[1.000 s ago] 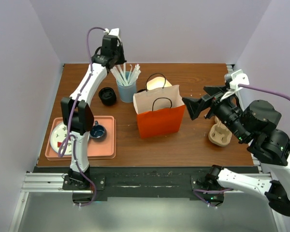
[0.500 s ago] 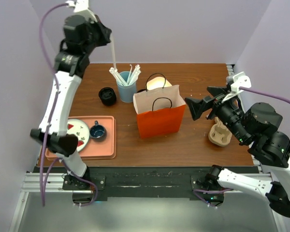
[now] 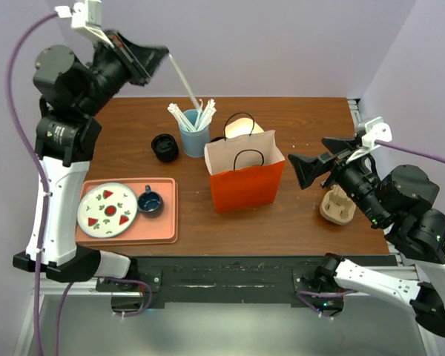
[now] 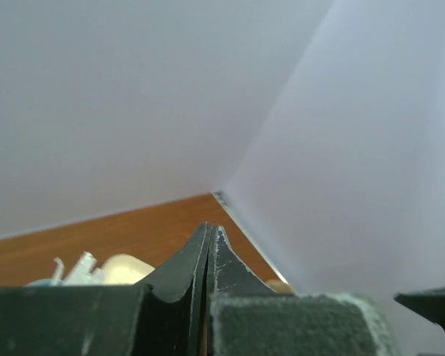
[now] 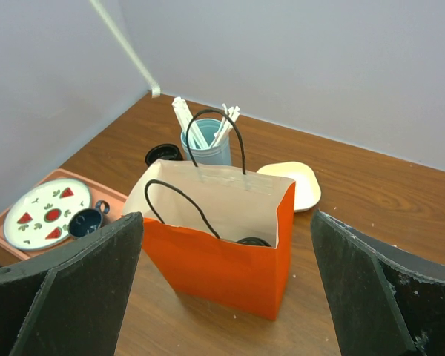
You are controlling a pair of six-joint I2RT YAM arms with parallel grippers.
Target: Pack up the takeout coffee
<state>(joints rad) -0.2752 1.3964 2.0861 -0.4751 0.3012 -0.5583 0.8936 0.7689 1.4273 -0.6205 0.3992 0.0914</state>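
Lilac walls close in a wooden bench (image 3: 297, 222). A stack of black lids stands on it, just beside the blue tumbler (image 3: 194, 139) of white straws, which is between it and the open orange paper bag (image 3: 245, 187). The takeout coffee is in the bag, its dark round lid showing. A cardboard cup carrier (image 3: 337, 206) is right of the bag. A pink tray (image 3: 163, 222) carries a watermelon plate (image 3: 107, 210) and a dark blue mug (image 3: 149, 200). The left pincer (image 3: 160, 53), raised high, is clamped on one white straw (image 3: 184, 85); the right pincer (image 3: 310, 152) is spread wide, empty.
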